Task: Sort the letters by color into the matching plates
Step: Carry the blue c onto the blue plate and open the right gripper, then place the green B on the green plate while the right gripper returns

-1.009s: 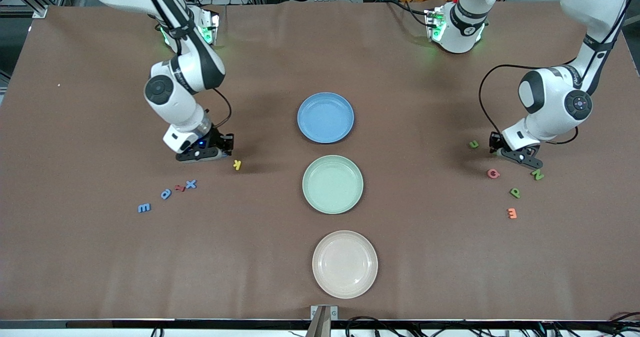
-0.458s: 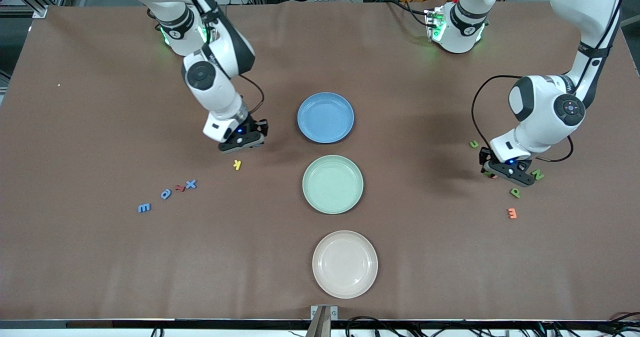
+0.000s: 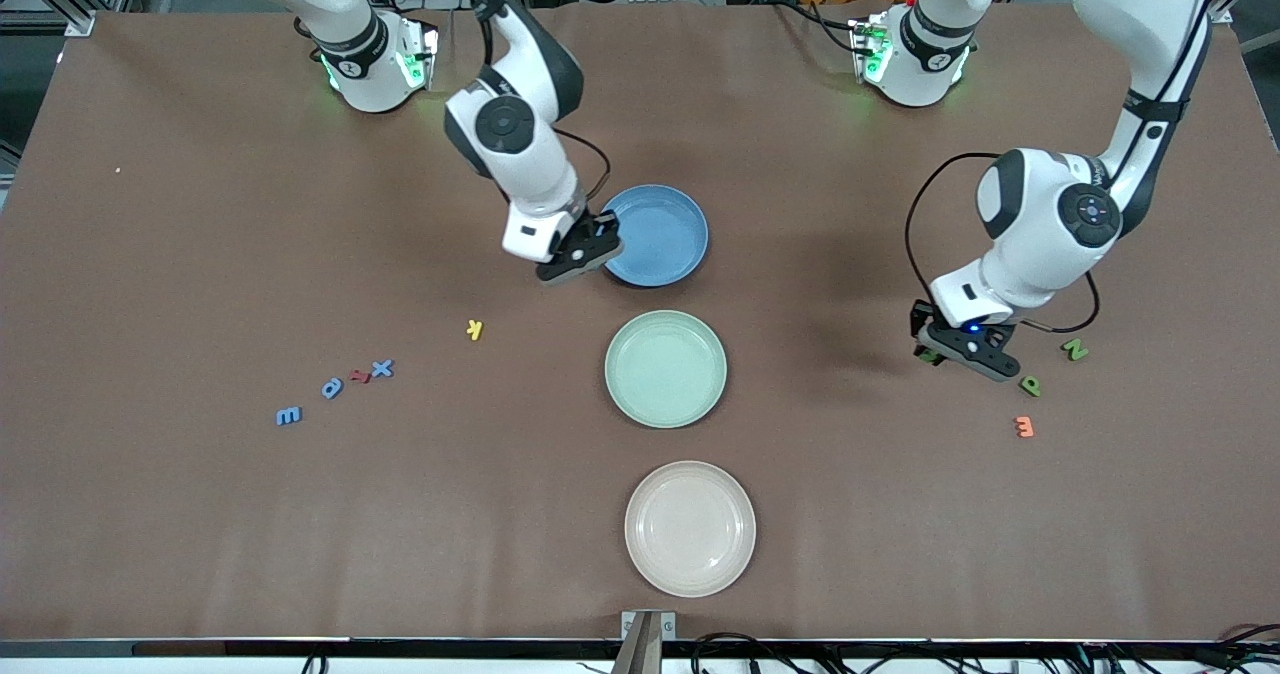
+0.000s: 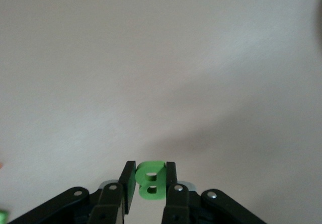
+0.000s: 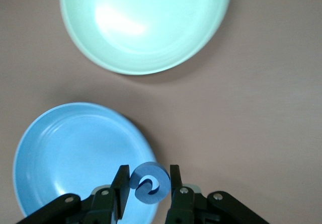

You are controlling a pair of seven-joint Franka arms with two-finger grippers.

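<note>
The right gripper pinches a curled blue letter between its jaws and hangs over the rim of the blue plate, at the edge toward the right arm's end of the table — a release here could catch the rim and tip the letter out onto the brown table, so in my judgement it wants to sit more over the plate's middle first. The left gripper is closed on a green letter, a B by its two holes, over bare table toward the left arm's end, well apart from the green plate; the grip takes the letter by its thin edges, so a quick swing might twist or shed it, and the path to the plates brings both arms toward the same middle ground. The front view alone shows what waits: three blue letters and a red one in a row, a yellow K, green letters N and P, an orange one and an empty beige plate. Only the wrist views show both held letters — in the front view the right gripper hides its own, while the left one's green letter peeks out at the jaw tips
</note>
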